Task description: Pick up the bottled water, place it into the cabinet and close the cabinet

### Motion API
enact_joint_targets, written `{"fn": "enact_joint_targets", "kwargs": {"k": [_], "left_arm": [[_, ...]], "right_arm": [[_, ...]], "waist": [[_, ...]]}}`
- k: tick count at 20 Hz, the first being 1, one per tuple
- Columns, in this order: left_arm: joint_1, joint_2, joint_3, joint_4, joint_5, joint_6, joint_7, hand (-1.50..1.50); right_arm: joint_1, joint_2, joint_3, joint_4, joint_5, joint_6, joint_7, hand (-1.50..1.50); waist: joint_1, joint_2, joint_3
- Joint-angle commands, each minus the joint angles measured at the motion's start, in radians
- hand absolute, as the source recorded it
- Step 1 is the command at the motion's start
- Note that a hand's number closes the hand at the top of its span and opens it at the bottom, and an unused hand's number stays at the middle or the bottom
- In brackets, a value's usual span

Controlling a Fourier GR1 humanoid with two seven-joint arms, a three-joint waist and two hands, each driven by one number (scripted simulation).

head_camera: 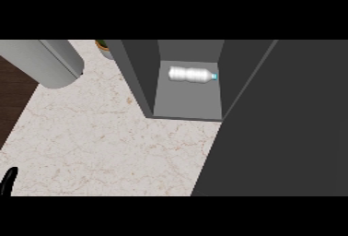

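The bottled water [192,74] is a clear bottle with a blue cap. It lies on its side inside the grey cabinet [187,103], cap pointing right, near the back of the shelf. The cabinet's dark door [285,133] fills the right side of the head view and stands partly open, leaving the inside visible. Only a thin black sliver of my left hand [8,180] shows at the lower left edge, far from the bottle and touching nothing. My right hand does not show.
The cabinet stands on a pale marble counter [102,147]. A large grey cylinder [51,62] lies at the upper left, with a small potted plant [103,46] behind it. The counter's left edge drops to a dark floor [10,101].
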Motion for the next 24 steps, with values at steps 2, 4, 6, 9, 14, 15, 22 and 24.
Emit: {"fn": "enact_joint_targets", "kwargs": {"k": [2, 4, 6, 9, 14, 15, 22, 24], "left_arm": [[0.054, 0.013, 0.035, -0.010, 0.052, -0.083, -0.031, -1.50], [0.081, 0.019, 0.073, -0.025, 0.084, -0.100, -0.036, -1.50], [0.076, 0.042, 0.133, -0.007, 0.132, -0.130, -0.031, -1.50], [0.133, 0.044, 0.182, 0.018, 0.157, -0.189, -0.053, -1.50], [0.180, 0.068, 0.294, 0.033, 0.266, -0.293, -0.059, -1.50], [0.189, 0.045, 0.285, 0.044, 0.259, -0.307, -0.073, -1.50], [0.298, 0.006, 0.392, 0.039, 0.322, -0.423, -0.067, -1.50], [0.305, 0.026, 0.434, 0.052, 0.363, -0.450, -0.054, -1.50]], "right_arm": [[-0.104, 0.197, 0.201, 0.047, -0.061, -0.038, 0.090, 1.50], [-0.147, 0.235, 0.180, 0.064, -0.085, -0.047, 0.126, 1.50], [-0.214, 0.276, 0.167, 0.072, -0.097, -0.055, 0.199, 1.50], [-0.389, 0.289, 0.185, 0.145, -0.132, -0.202, 0.279, 1.50], [-0.688, 0.292, 0.101, 0.290, -0.268, -0.369, 0.348, 1.50], [-0.757, 0.292, 0.016, 0.314, -0.322, -0.354, 0.365, 1.50], [-0.910, 0.293, -0.171, 0.522, -0.525, -0.327, 0.276, 1.50], [-1.028, 0.294, -0.275, 0.612, -0.575, -0.297, 0.307, 1.50]], "waist": [[0.024, -0.006, -0.005], [0.029, -0.006, -0.005], [0.018, -0.005, -0.005], [0.011, -0.005, -0.004], [0.002, -0.004, -0.003], [-0.001, -0.004, -0.002], [-0.018, -0.007, 0.000], [-0.016, -0.005, 0.000]]}}
